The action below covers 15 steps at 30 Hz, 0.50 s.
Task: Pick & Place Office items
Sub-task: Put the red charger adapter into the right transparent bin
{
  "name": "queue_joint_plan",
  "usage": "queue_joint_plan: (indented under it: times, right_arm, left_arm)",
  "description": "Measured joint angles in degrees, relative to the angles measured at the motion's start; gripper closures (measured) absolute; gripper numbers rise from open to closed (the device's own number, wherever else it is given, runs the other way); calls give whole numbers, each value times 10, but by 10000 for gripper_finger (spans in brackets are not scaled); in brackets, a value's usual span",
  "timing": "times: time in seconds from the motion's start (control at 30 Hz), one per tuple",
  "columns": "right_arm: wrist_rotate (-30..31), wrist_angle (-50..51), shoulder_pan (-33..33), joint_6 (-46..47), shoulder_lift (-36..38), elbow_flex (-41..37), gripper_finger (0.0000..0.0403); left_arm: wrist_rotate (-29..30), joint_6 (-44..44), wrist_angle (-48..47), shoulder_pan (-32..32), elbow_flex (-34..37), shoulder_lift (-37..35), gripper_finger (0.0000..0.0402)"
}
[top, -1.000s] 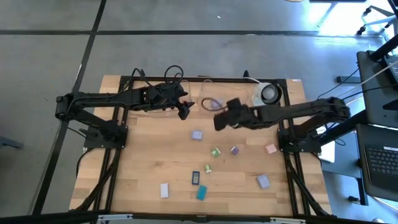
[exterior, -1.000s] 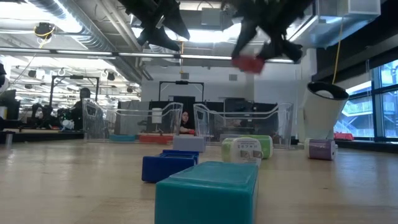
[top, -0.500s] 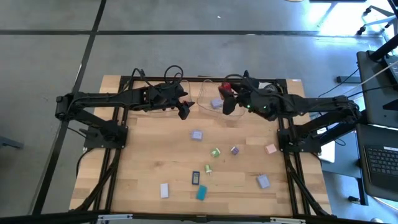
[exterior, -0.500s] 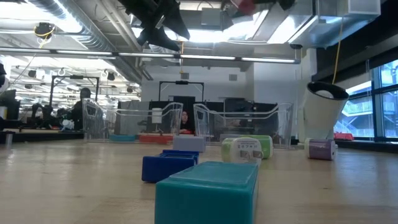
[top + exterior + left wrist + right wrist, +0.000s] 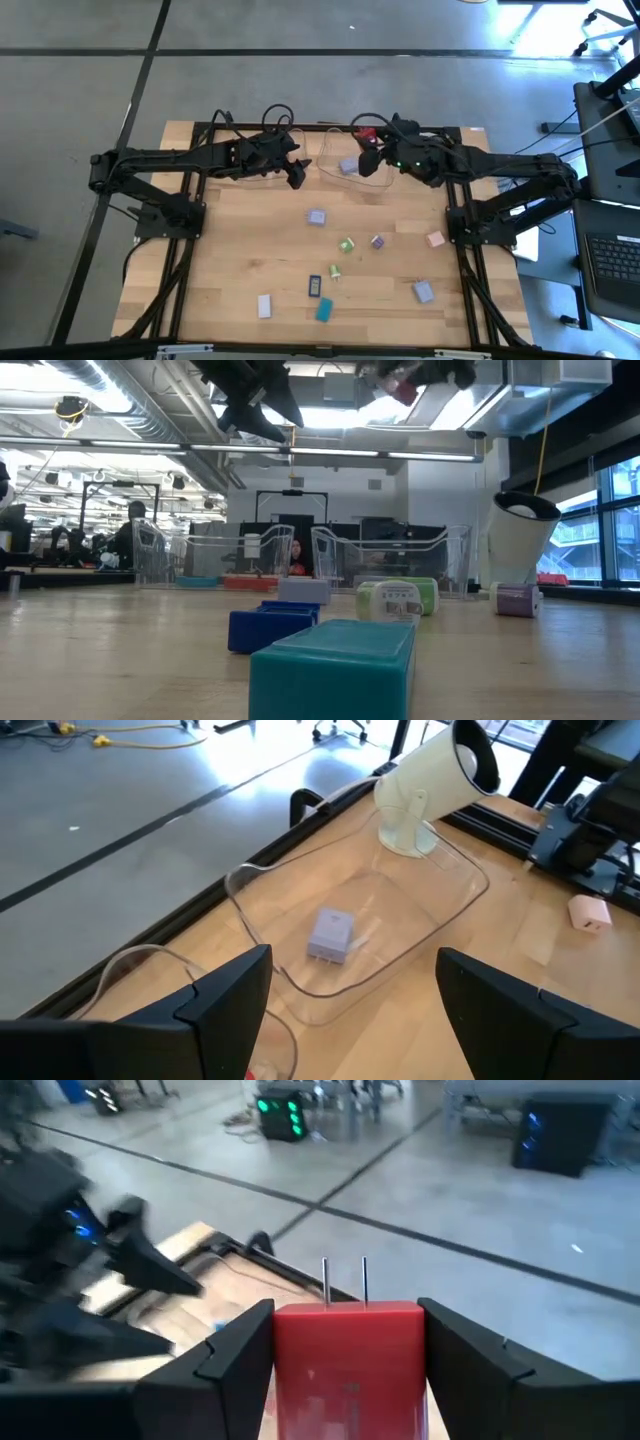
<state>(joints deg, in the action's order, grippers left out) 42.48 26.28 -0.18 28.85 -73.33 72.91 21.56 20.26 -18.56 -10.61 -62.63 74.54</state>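
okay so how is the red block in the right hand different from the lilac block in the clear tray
The red block is red and clamped between the right hand's fingers, up in the air above the far edge of the table; the lilac block is pale purple and lies loose on the floor of the clear tray, with nothing touching it. The red block's two metal prongs show clearly; the lilac block's can just be made out. Both are small, boxy pieces.

- We see the right claw (image 5: 366,150), gripping the red piece (image 5: 367,136), has swung from mid-frame to the upper centre, above the clear tray (image 5: 352,170).
- In the low view it rose to the top edge.
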Motion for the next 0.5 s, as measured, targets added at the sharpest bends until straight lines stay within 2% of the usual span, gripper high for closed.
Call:
queue_joint_plan:
  times: [0.3, 0.5]
  right_arm:
    - [-27, 14, -59, 78, -50, -75, 181]
    - [-61, 12, -113, 97, -115, -91, 181]
  left_arm:
    - [1, 0, 5, 0, 0, 0, 123]
    - [-1, 2, 6, 0, 0, 0, 123]
